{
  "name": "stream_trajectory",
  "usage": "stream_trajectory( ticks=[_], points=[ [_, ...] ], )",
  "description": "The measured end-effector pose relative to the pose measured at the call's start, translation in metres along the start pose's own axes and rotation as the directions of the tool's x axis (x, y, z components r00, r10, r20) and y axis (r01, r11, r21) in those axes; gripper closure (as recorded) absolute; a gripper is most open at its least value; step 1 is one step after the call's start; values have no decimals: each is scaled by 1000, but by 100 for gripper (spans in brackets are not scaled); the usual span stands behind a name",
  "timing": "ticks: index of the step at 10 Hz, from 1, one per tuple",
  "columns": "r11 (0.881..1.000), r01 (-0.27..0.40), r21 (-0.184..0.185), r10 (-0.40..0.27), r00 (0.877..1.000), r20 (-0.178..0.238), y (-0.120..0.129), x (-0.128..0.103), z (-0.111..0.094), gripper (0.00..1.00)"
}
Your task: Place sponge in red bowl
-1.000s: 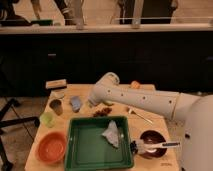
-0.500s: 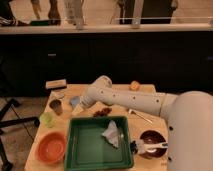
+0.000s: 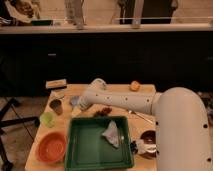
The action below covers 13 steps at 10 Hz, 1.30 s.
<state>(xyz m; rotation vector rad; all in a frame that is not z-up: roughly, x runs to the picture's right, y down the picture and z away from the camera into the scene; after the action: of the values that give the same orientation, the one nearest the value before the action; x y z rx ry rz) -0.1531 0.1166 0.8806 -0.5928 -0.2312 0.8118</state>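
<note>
The sponge (image 3: pixel 56 84), a tan block with a darker underside, lies at the back left corner of the wooden table (image 3: pixel 119 92). The red bowl (image 3: pixel 50 147) stands empty at the front left corner. My white arm reaches from the right across the table. Its gripper (image 3: pixel 76 106) hangs low over the left part of the table, right of the sponge and well behind the bowl. It is next to a small bluish object (image 3: pixel 73 100). The gripper's tip is mostly hidden by the wrist.
A green tray (image 3: pixel 85 150) with a crumpled grey cloth (image 3: pixel 112 134) fills the front middle. A dark cup (image 3: pixel 56 106) and a small green cup (image 3: pixel 46 118) stand left. An orange (image 3: pixel 134 86) lies at the back, a dark bowl (image 3: pixel 149 145) at the front right.
The arm has swung a little to the left and its near part fills more of the right side. The gripper end has shifted slightly left and down. The sponge has not moved.
</note>
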Motion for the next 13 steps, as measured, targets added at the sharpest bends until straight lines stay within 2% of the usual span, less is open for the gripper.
stream_trajectory(
  ticks=[2,5,8,13],
  points=[
    [999,-21,42,22,1000,-21,-7,0,12,20],
    [997,-33,65,35,999,-36,-8,-9,26,20],
    [997,-38,68,41,998,-44,-10,-14,38,20],
    [998,-45,48,49,996,-74,-12,-20,60,22]
  ],
)
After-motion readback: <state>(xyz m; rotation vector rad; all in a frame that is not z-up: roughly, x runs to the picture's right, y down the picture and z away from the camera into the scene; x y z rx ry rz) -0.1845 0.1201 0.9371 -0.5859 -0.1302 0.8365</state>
